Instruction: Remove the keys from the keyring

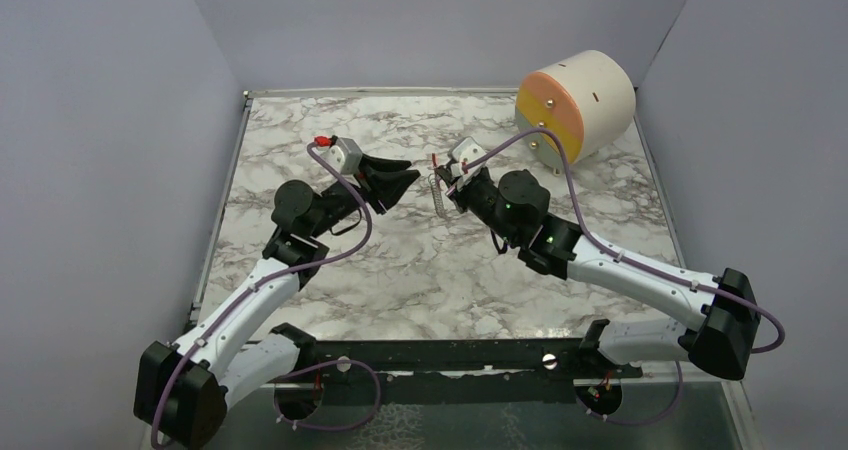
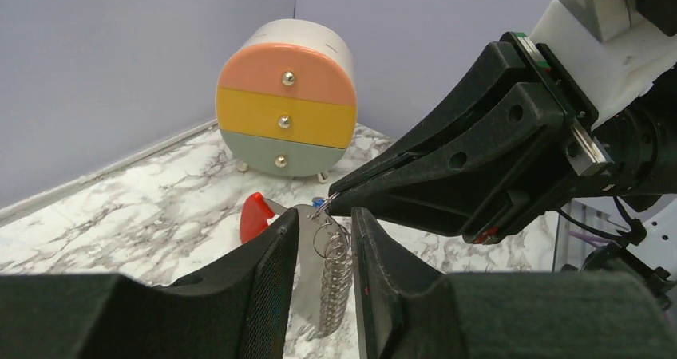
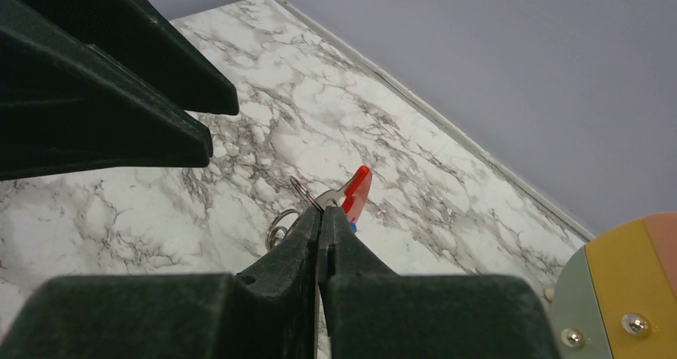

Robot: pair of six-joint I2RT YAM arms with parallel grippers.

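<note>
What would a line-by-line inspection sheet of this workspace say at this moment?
Surface: marble-pattern table, no spill or damage seen.
Job's things: keyring, a grey coil with a red part, mid-table between the claws; tiny blue key beside the red part.
Clutter: nothing seen.
Grippers: left claw open, tips near the coil; right claw shut on the keyring's thin wire loop.
Cables: purple cable along each arm, clear of the keyring.
Surroundings: cream drawer cylinder at the far right corner; lilac walls on three sides.
</note>
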